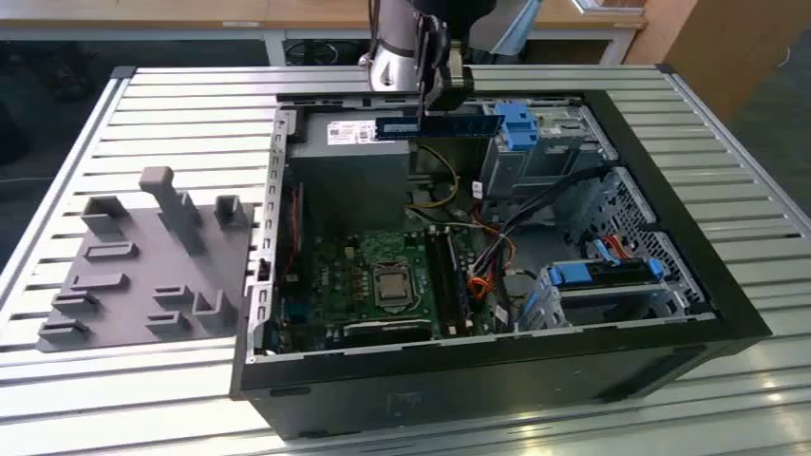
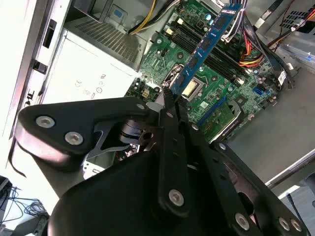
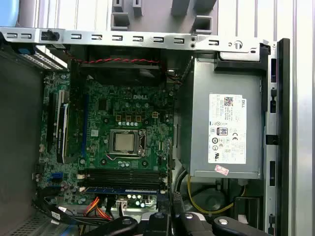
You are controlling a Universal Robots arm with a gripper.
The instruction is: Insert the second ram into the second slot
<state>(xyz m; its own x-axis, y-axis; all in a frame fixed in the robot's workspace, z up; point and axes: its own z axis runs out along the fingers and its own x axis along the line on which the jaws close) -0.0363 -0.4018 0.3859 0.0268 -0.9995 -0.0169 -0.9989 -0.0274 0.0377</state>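
Above the far end of the open case, the arm's black fingers (image 1: 443, 93) are clenched on the second ram (image 1: 466, 125), a thin, long blue circuit-board stick with dark chips and a white sticker. In the exterior view the stick hangs level with an end showing on either side of the fingers. It is in front of the grey metal power-supply box (image 1: 348, 166) and just beside a blue plastic drive bracket (image 1: 518, 122). It is up in the air, well apart from the long dark memory slots (image 1: 446, 275) on the green motherboard (image 1: 361, 275).

In the second wrist view the stick (image 2: 209, 42) runs out from between the fingers (image 2: 170, 132), with the motherboard behind it.

In the first wrist view the square silver processor (image 3: 127, 141) sits mid-board, and the slots (image 3: 123, 175) lie just beside it. A narrow blue strip (image 3: 123, 189) runs along them, and I cannot tell whether it sits in a slot.

The black tower computer case (image 1: 507, 380) lies on its side, open, on the slatted aluminium worktop (image 1: 190, 104). A grey plate with upright blocks (image 1: 140, 275) rests beside it on the exterior view's left.
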